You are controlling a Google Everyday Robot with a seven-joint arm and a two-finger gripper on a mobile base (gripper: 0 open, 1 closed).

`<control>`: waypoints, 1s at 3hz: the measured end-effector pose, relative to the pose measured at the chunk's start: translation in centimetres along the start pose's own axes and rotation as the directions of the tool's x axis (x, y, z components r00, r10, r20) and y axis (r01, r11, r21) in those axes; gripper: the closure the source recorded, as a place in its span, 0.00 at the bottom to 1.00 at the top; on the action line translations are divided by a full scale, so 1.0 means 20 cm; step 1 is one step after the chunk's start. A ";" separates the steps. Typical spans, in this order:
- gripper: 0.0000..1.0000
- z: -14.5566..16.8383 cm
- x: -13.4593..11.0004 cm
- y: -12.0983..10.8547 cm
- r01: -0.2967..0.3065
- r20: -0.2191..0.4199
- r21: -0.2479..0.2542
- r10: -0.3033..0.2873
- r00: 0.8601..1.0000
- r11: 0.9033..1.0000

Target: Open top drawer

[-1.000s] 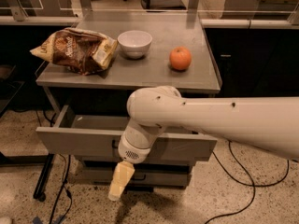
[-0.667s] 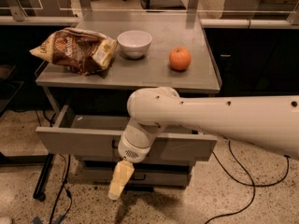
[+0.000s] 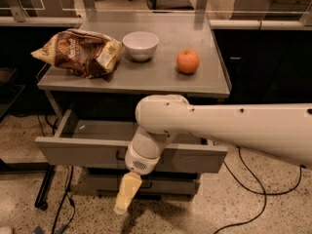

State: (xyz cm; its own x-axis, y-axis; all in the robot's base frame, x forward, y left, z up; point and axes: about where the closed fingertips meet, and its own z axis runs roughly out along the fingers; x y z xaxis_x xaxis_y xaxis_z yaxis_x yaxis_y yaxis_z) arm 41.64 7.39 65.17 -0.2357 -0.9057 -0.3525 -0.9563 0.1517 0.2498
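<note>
The top drawer (image 3: 73, 152) is a wide grey metal front below the table top. It stands pulled out toward me, and its grey inside (image 3: 97, 129) shows. Its small dark handle (image 3: 119, 155) peeks out just left of my wrist. My white arm reaches in from the right and crosses in front of the drawer. My gripper (image 3: 125, 197) is yellowish and hangs down and to the left below the drawer's front, over the floor. It is hooked on the handle and pulls the drawer out. A lower grey drawer (image 3: 175, 185) sits shut underneath.
On the grey table top (image 3: 204, 79) lie a brown snack bag (image 3: 78, 51), a white bowl (image 3: 140, 45) and an orange (image 3: 187, 61). Cables (image 3: 253, 189) run over the speckled floor right and left. A dark stand leg (image 3: 46, 191) stands at the left.
</note>
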 end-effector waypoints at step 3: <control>0.00 -0.03 0.03 0.15 -0.004 0.013 -0.017 0.004 1.000 1.000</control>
State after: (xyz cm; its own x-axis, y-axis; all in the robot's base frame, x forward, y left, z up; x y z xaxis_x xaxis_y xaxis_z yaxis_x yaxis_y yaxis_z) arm 38.82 7.05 66.19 -0.2417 -0.8997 -0.3635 -0.9524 0.1483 0.2664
